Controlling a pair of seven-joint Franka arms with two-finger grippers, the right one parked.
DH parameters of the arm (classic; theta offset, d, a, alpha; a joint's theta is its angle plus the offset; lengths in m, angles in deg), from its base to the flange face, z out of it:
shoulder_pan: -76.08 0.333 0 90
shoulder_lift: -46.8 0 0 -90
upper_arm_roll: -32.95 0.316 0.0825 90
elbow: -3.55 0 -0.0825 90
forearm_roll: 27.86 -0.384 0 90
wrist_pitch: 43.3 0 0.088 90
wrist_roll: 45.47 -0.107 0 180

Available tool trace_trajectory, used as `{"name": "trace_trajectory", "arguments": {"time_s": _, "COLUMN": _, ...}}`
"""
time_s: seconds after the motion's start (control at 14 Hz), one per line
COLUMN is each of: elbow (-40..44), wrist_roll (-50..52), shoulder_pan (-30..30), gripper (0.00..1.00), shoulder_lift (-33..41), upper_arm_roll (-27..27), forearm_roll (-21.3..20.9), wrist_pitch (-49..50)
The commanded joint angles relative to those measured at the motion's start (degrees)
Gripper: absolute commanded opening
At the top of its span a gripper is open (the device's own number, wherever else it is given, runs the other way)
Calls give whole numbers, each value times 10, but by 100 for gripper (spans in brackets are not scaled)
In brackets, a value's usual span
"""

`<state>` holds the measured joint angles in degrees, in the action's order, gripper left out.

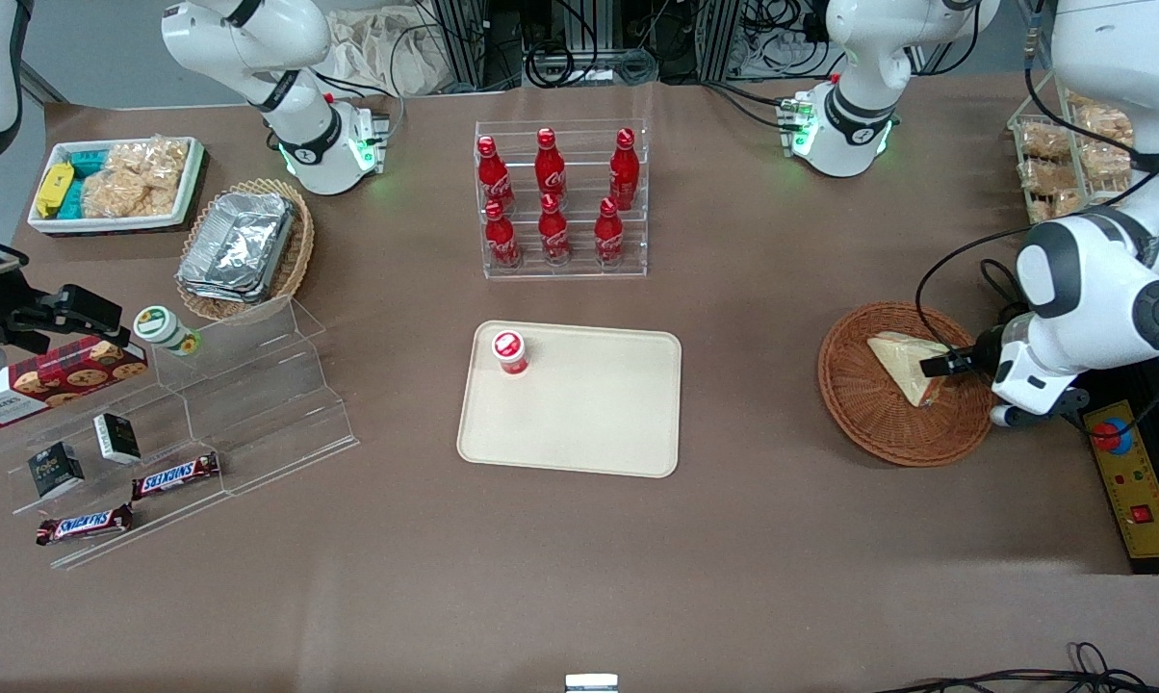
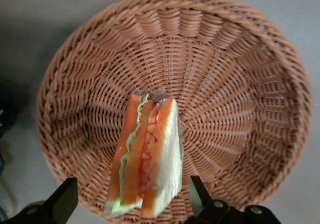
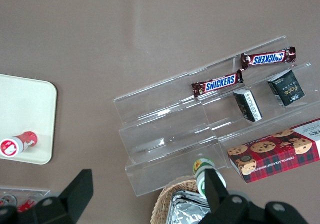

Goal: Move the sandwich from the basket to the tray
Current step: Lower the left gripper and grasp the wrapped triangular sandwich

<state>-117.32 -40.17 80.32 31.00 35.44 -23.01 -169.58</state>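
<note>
Gripper (image 2: 131,201) spread wide, we see fingers flanking sandwich (image 2: 146,159) cut edge in basket (image 2: 240,49); tray (image 1: 589,423) mostly bare

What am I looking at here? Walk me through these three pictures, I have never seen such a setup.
These are two white robot arms at a brown table, each ending in a two-finger claw called a gripper. The front view looks down on the whole table. The other two views come from cameras on the arms' wrists.

The working arm's gripper hangs over the round wicker basket, fingers open on either side of the wrapped sandwich, which lies in the basket. Nothing is held yet.

Mid-table lies the cream tray, with a small red-capped container on it. Farther from the front camera stands a clear rack of red bottles. Toward the parked arm's end are clear steps with chocolate bars and a cookie box.
</note>
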Motion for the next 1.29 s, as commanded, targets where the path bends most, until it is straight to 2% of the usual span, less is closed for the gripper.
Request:
{"name": "trace_trajectory", "arguments": {"time_s": 0.0, "elbow": -30, "wrist_roll": -4, "shoulder_pan": 4, "gripper": 100, "shoulder_lift": -8, "upper_arm_roll": -2, "forearm_roll": 8, "wrist_pitch": -47}}
{"name": "trace_trajectory", "arguments": {"time_s": 0.14, "elbow": -45, "wrist_roll": -3, "shoulder_pan": 4, "gripper": 100, "shoulder_lift": -21, "upper_arm_roll": -2, "forearm_roll": 8, "wrist_pitch": -83}}
{"name": "trace_trajectory", "arguments": {"time_s": 0.21, "elbow": -45, "wrist_roll": -3, "shoulder_pan": 4, "gripper": 95, "shoulder_lift": -27, "upper_arm_roll": -2, "forearm_roll": 9, "wrist_pitch": -88}}
{"name": "trace_trajectory", "arguments": {"time_s": 0.29, "elbow": -45, "wrist_roll": -1, "shoulder_pan": 4, "gripper": 81, "shoulder_lift": -28, "upper_arm_roll": -2, "forearm_roll": 9, "wrist_pitch": -86}}
{"name": "trace_trajectory", "arguments": {"time_s": 0.43, "elbow": -40, "wrist_roll": 1, "shoulder_pan": 4, "gripper": 45, "shoulder_lift": -27, "upper_arm_roll": -2, "forearm_roll": 10, "wrist_pitch": -81}}
{"name": "trace_trajectory", "arguments": {"time_s": 0.5, "elbow": -38, "wrist_roll": 8, "shoulder_pan": 4, "gripper": 33, "shoulder_lift": -27, "upper_arm_roll": -2, "forearm_roll": 10, "wrist_pitch": -81}}
{"name": "trace_trajectory", "arguments": {"time_s": 0.64, "elbow": -19, "wrist_roll": 39, "shoulder_pan": 2, "gripper": 20, "shoulder_lift": -19, "upper_arm_roll": -5, "forearm_roll": 9, "wrist_pitch": -65}}
{"name": "trace_trajectory", "arguments": {"time_s": 1.21, "elbow": 181, "wrist_roll": 51, "shoulder_pan": -4, "gripper": 18, "shoulder_lift": 99, "upper_arm_roll": -27, "forearm_roll": 1, "wrist_pitch": 226}}
